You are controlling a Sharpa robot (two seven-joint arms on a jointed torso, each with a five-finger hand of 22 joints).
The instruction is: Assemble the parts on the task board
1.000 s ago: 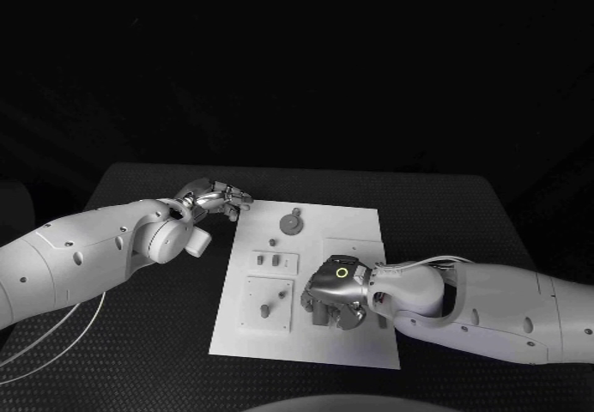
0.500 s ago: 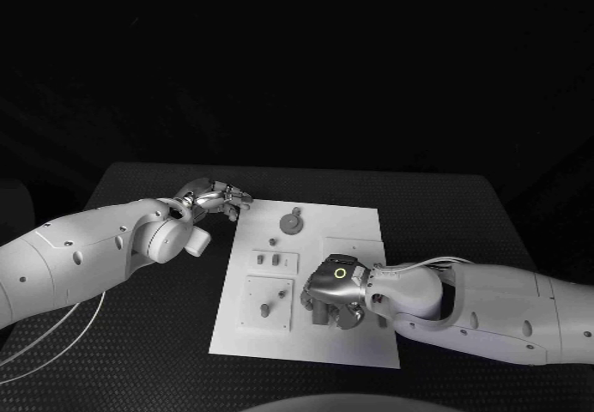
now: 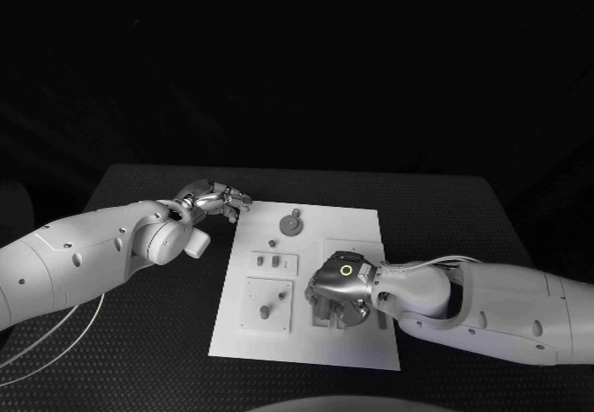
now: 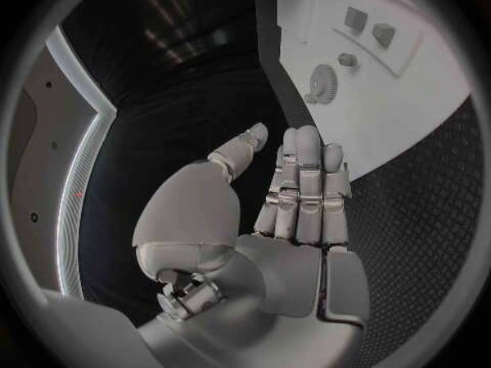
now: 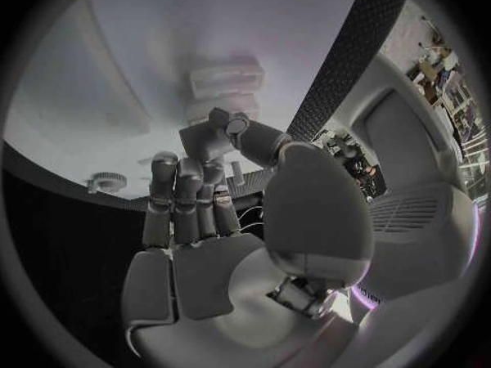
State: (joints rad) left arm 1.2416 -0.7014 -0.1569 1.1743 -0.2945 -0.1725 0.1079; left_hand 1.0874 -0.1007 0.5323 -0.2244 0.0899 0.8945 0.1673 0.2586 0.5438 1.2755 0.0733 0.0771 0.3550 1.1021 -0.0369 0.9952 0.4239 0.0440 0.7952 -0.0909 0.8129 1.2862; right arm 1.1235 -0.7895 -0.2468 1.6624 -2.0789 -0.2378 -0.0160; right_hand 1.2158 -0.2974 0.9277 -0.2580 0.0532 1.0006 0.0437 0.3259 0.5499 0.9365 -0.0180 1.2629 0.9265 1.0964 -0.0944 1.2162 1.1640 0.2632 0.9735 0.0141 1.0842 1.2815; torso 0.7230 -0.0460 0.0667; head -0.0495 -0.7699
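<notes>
1. I keep the right hand (image 3: 336, 296) low over the task board (image 3: 353, 227), its fingers bent down toward the near recesses, apparently to seat a part; whether it has hold of one I cannot tell.
2. The left hand (image 3: 213, 200) waits off the board's far corner, fingers straight, holding nothing, near the gear-shaped part (image 3: 291, 225).

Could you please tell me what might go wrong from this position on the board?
The right hand hangs low over the white task board, hiding what lies beneath it from the head view, so a misplaced press could go unnoticed. The left hand hovers off the board's far corner, near the round grey gear-like part, which a sweep might knock.
</notes>
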